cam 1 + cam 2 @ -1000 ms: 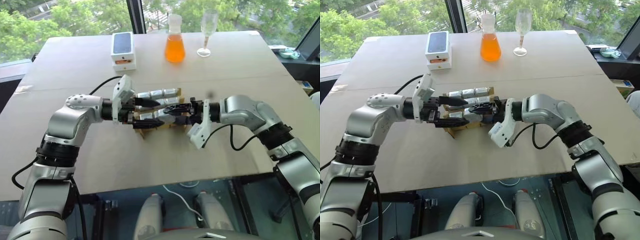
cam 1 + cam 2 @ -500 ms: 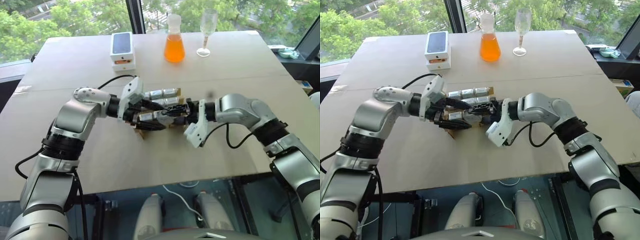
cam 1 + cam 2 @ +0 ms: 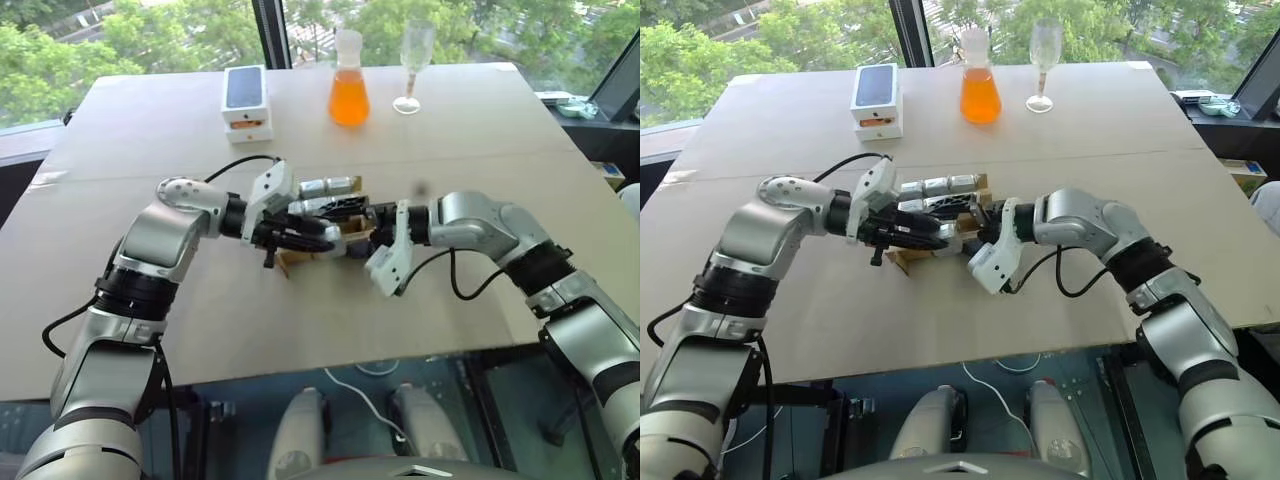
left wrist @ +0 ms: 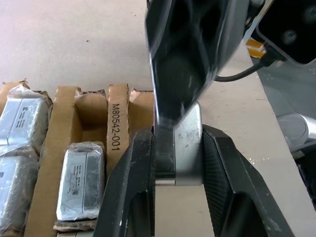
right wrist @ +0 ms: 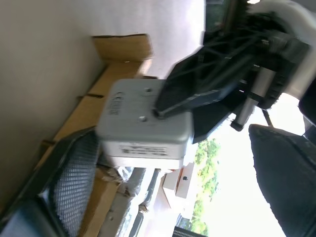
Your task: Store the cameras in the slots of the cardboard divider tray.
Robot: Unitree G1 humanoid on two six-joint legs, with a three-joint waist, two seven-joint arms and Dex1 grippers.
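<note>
Between the two grippers, in the head views, one camera [image 3: 338,229] is passing from arm to arm just above the cardboard tray [image 3: 290,262]. The left gripper [image 3: 318,228] reaches in from one side and the right gripper [image 3: 352,216] from the other, the two meeting over the near edge of the tray. Beyond the grippers, on the far part of the counter [image 3: 480,120], stand a phone box [image 3: 245,101], a flask of orange liquid [image 3: 349,79] and a glass [image 3: 413,62], all well apart from the work.

Left wrist view: the left gripper [image 4: 178,163] is clamped on the camera [image 4: 187,143], one black finger [image 4: 220,163] pressed on each side face. One finger of the right gripper [image 4: 190,54] hangs over the top of the block, clear of it. Beside and below, the tray [image 4: 118,123] shows cameras already seated in wrapped slots [image 4: 81,187] and bare slots next to them.

Right wrist view: the right gripper [image 5: 173,168] stands wide, its fingers [image 5: 74,177] clear of the camera [image 5: 145,118], which the left gripper's finger [image 5: 207,79] holds.

Risk: the hold is on smooth metal sides, near one end. A tilt during lowering could catch the block on a cardboard strip and bend it, or twist the block out of the clamp. The right finger close by could knock it on withdrawal.
</note>
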